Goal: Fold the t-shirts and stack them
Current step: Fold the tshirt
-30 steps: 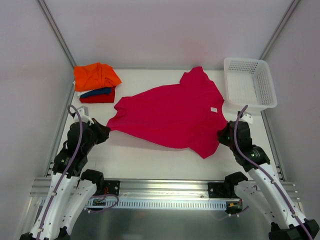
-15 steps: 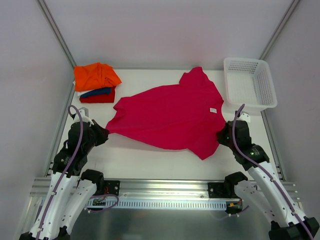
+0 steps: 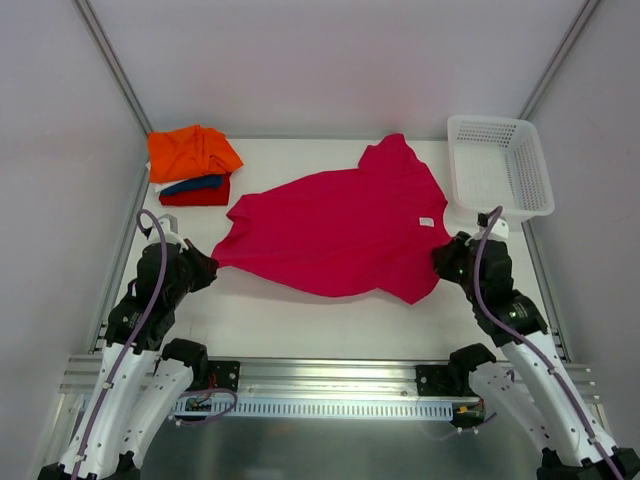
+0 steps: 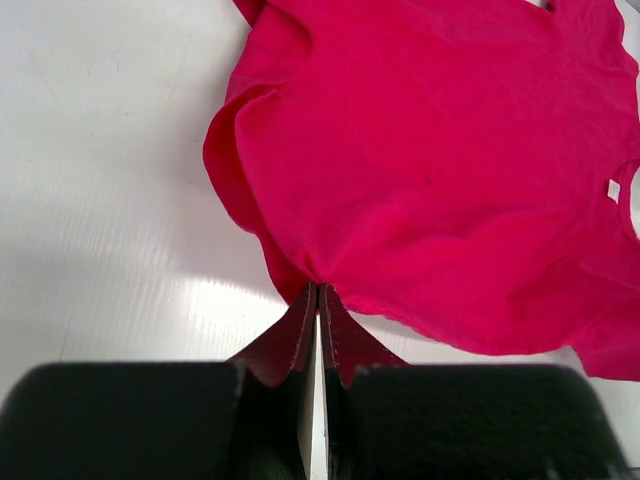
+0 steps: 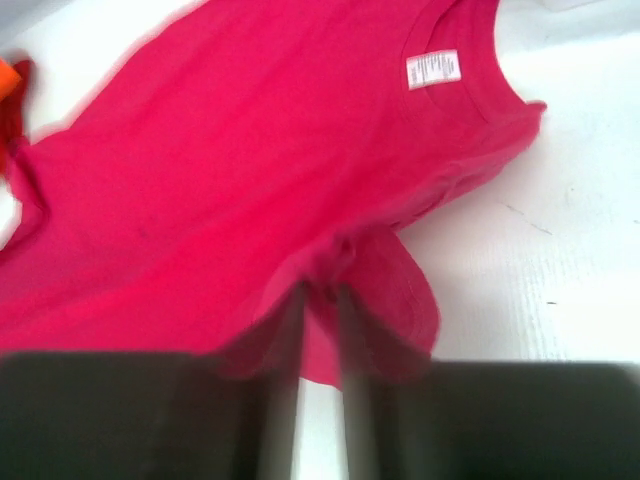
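The magenta-pink t-shirt (image 3: 345,225) lies spread across the middle of the table, with its white neck label (image 3: 427,220) on the right. My left gripper (image 3: 207,264) is shut on the shirt's left hem corner (image 4: 318,285). My right gripper (image 3: 440,262) is opening at the shirt's edge near the sleeve below the collar (image 5: 322,290); that view is blurred. The folded orange t-shirt (image 3: 192,152) lies on top of the folded dark blue (image 3: 195,184) and red (image 3: 197,196) ones at the back left.
A white mesh basket (image 3: 499,179) stands at the back right, close to my right arm. Grey walls and metal frame rails (image 3: 115,75) close in the table on both sides.
My right gripper has moved up with the shirt's edge, so the lower right sleeve is drawn in. My left gripper has kept its hold and barely moved.
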